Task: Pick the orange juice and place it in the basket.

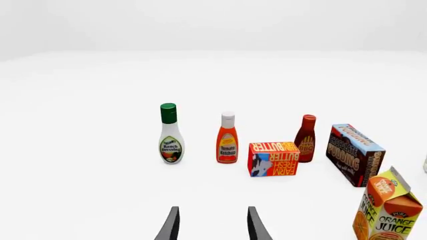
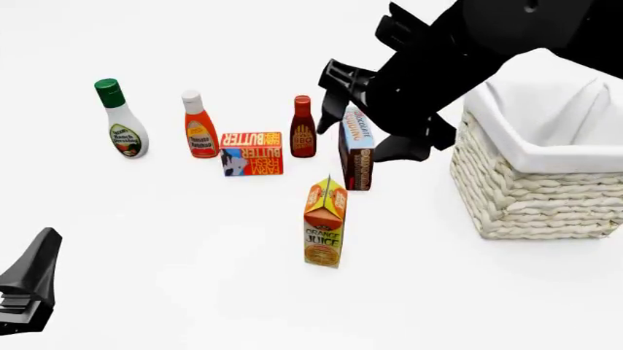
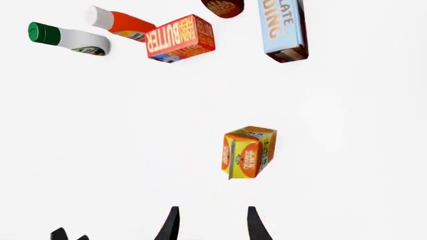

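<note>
The juice [image 2: 325,222] is seen upright on the table [image 2: 195,277], well apart from both grippers, in front of the pudding box [image 2: 357,148] and left of the basket [image 2: 530,197]. Nothing is held by either arm.

Front view: the basket is shown only here, cream wicker with a white liner over its rim, at the right. 4 items are lined up behind the juice: ranch bottle [image 2: 121,121], ketchup [image 2: 200,125], butter box [image 2: 252,153], BBQ bottle [image 2: 303,127]. The right arm is seen as a black mass above the pudding box and basket; its fingers cannot be made out here. The left gripper [image 2: 29,292] is partly seen at the lower left edge, low and far from the juice; its opening cannot be told from this view.

Left wrist view: the left gripper [image 1: 212,225] is shown released, 2 finger tips apart with bare table between. The juice [image 1: 387,210] is caught at the frame edge, off the fingers' line, "ORANGE JUICE" readable. The same row of bottles and boxes is seen beyond.

Right wrist view: the right gripper [image 3: 212,224] is shown spread, nothing between its tips. The juice [image 3: 248,151] is seen from above, gable top visible, roughly ahead of the fingers but clear of them. The left gripper shows as a dark sliver at the frame corner.
</note>
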